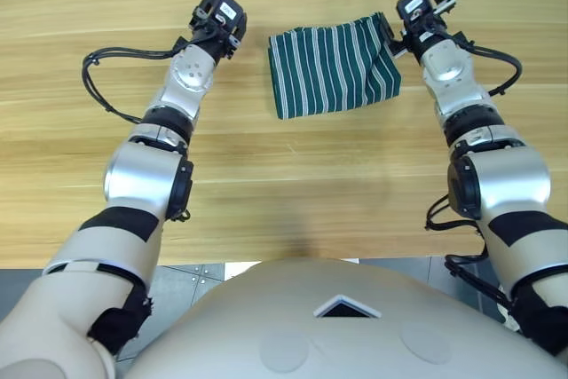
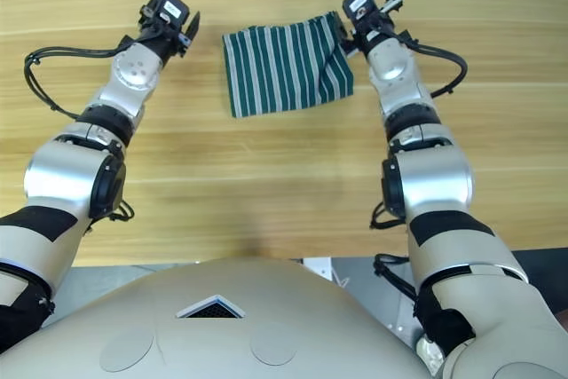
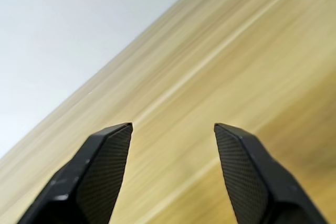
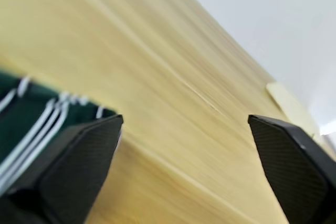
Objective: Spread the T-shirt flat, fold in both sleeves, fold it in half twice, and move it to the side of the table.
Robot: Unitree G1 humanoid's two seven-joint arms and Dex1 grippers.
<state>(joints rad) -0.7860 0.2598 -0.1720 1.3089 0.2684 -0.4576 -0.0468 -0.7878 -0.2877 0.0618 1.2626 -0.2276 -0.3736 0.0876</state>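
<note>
Wooden table (image 1: 284, 175) spans upper 2/3 of left eye view. T-shirt (image 1: 333, 67), dark green with white stripes, folded into compact rectangle, lies flat at upper centre of frame, slightly right of middle. Left gripper (image 3: 173, 129) at upper left, well apart from shirt, 2 fingers about half open over bare wood. Right gripper (image 4: 185, 120) at upper right, just beside shirt's upper right corner, fingers spread, gripping nothing; contact with cloth unclear.
</note>
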